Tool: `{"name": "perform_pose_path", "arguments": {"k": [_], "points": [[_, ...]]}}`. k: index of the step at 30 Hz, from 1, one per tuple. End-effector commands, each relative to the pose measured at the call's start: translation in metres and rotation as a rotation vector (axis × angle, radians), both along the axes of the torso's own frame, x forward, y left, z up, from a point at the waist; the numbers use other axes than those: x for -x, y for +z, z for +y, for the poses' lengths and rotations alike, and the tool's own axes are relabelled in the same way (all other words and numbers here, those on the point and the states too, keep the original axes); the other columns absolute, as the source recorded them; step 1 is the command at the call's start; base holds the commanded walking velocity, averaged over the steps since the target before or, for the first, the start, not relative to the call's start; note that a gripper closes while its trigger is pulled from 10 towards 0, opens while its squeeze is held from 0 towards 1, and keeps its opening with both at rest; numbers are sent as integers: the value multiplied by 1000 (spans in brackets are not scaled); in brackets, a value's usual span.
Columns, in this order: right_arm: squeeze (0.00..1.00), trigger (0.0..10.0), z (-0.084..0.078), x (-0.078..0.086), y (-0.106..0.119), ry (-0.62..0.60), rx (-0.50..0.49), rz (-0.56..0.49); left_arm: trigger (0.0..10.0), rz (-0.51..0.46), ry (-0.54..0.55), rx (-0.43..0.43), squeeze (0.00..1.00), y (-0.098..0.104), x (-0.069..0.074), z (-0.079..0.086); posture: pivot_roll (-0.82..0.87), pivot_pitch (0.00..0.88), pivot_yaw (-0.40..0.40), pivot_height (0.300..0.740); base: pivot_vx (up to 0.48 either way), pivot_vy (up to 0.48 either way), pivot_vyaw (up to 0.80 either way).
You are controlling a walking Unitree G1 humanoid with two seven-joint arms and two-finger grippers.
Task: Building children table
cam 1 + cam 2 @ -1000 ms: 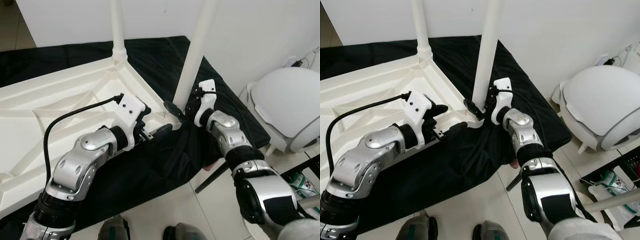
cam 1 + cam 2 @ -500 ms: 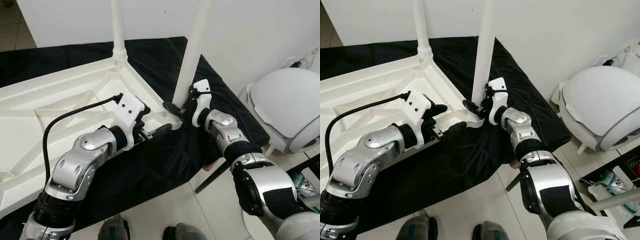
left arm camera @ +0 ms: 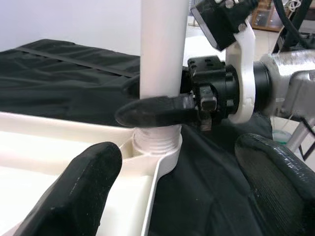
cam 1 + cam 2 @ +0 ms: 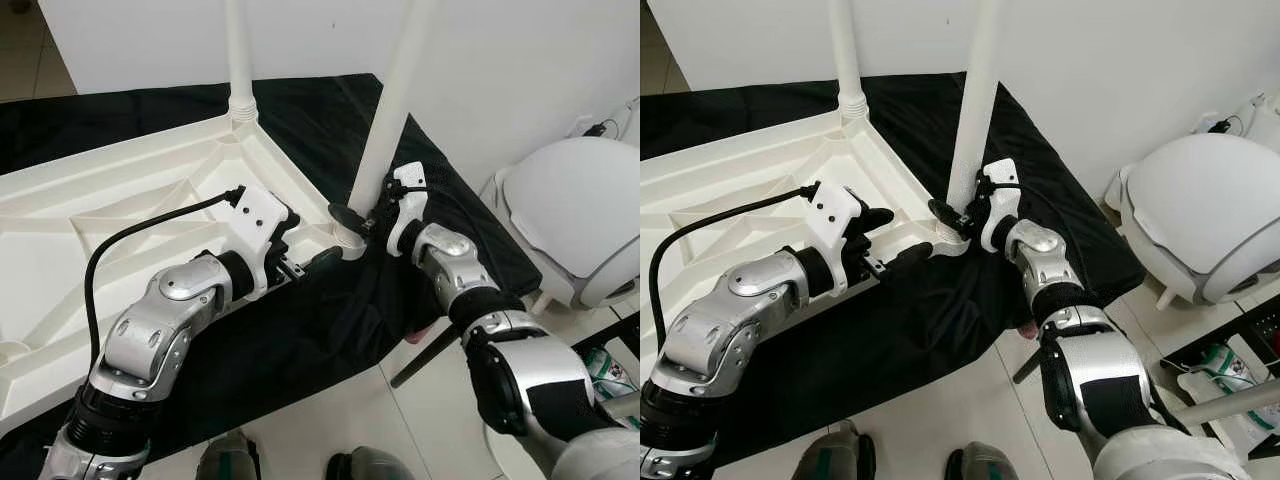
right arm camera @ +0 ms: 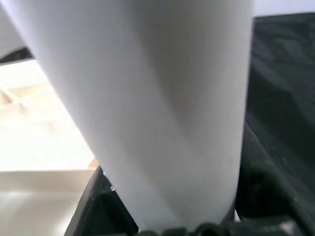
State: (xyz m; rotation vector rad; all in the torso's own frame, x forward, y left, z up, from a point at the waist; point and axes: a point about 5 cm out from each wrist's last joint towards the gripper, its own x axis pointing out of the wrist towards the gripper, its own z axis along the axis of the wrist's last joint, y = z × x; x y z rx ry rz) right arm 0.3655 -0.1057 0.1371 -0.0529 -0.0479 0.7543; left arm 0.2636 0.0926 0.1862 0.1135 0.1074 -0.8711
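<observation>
The white plastic children's table point(image 4: 90, 250) lies upside down on a black cloth. One white leg point(image 4: 238, 60) stands in the far corner socket. A second leg point(image 4: 395, 100) stands in the near right corner socket point(image 3: 156, 142). My right gripper point(image 4: 362, 222) is shut on this second leg just above the socket, and one black finger point(image 3: 152, 110) crosses its front. In the right wrist view the leg point(image 5: 157, 108) sits between the fingers. My left gripper point(image 4: 305, 245) is open astride the table's rim beside that corner, with one finger point(image 3: 91, 187) over the inside.
The black cloth point(image 4: 300, 340) hangs over the front edge above a tiled floor point(image 4: 330, 420). A rounded white appliance point(image 4: 575, 215) stands at the right, and a dark leg of the work table stands on the floor. A white wall is behind. My feet point(image 4: 230, 462) show below.
The right wrist has shifted slightly around the leg's base, and the leg's lean has changed a little with it. The left arm has stayed put.
</observation>
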Motion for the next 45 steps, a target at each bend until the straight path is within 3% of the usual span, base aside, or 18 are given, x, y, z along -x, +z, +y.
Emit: {"name": "perform_pose_path", "arguments": {"k": [1, 6, 7, 11, 13, 17, 22, 27, 29, 37, 40, 41, 45], "points": [[0, 10000, 7, 4, -6, -11, -48, 22, 10000, 10, 22, -1, 0, -4, -1, -1, 16, 0, -55, 740, 0, 0, 0], [0, 10000, 13, 9, -7, -65, -99, 14, 10000, 17, 49, 15, 0, -8, -3, -3, 13, 1, -53, 740, 0, 0, 0], [0, 10000, 18, 13, -8, -126, -148, 10, 10000, 19, 65, 27, 0, -11, -4, -6, 10, 2, -50, 740, 0, 0, 0], [0, 10000, 20, 15, -9, -237, -197, 9, 10000, 5, 95, 31, 0, -15, -5, -5, 6, 1, -52, 740, 0, 0, 0], [0, 10000, 20, 15, -9, -237, -197, 9, 10000, 5, 95, 31, 0, -15, -5, -5, 6, 1, -52, 740, 0, 0, 0], [0, 10000, 26, 18, -6, -405, -253, 10, 10000, -5, 126, 50, 0, -20, -7, -5, 3, 0, -51, 740, 0, 0, 0], [0, 10000, 28, 19, -5, -526, -279, 28, 10000, -53, 160, 56, 0, -23, -9, -4, -1, 0, -45, 740, 0, 0, 0], [0, 10000, 23, 19, -4, -550, -275, 39, 10000, -72, 162, 54, 0, -28, -8, -4, 2, 0, -47, 740, 0, 0, 0], [1000, 10000, 22, 21, -4, -541, -279, 41, 10000, -72, 156, 41, 0, -30, -6, -3, 6, 1, -48, 740, 0, 0, 0], [1000, 10000, 24, 26, -2, -485, -264, 43, 10000, -87, 148, 39, 0, -28, -7, 3, 5, 5, -51, 740, 0, 0, 0], [1000, 10000, 20, 30, -2, -390, -237, 42, 10000, -97, 130, 29, 0, -27, -7, 3, -1, 5, -51, 740, 0, 0, 0], [8, 10000, 19, 33, -1, -322, -229, 47, 10000, -100, 123, 28, 0, -26, -6, 3, 0, 6, -53, 740, 0, 0, 0], [0, 10000, 14, 36, 0, -208, -205, 37, 10000, -106, 114, 26, 0, -25, -6, 3, -3, 4, -52, 740, 0, 0, 0]]}}
